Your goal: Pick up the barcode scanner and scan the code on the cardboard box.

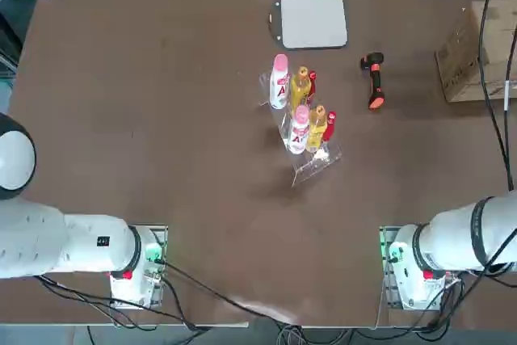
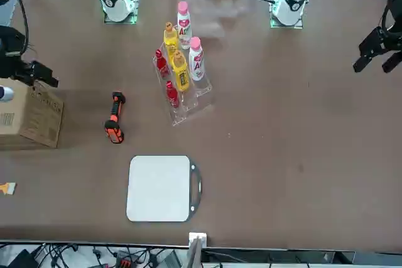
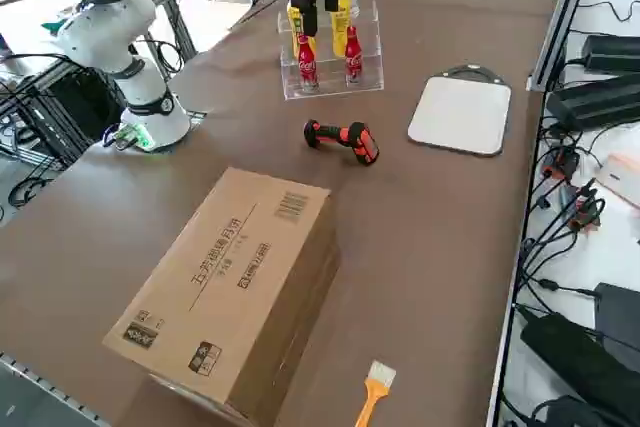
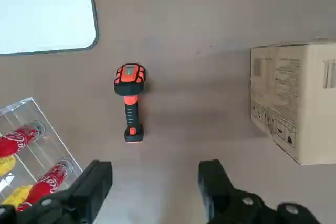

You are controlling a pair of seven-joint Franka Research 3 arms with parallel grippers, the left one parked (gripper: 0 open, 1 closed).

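Fingers (image 4: 214, 182) wide apart, unloaded; "Coca-Cola" script on red bottles (image 4: 47, 183); box (image 4: 294, 100) bears barcode.

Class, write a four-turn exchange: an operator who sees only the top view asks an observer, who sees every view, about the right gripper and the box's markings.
Operator: I see the barcode scanner lying on the table, but not the right gripper. Where is it, and how does it stand?
Observer: The front and right wrist views show it above the table, open, with nothing between its fingers.
Operator: My picture cuts off part of the cardboard box. Is any code printed on its upward face?
Observer: Yes, the right side view shows a striped, barcode-like patch near one corner of that face.
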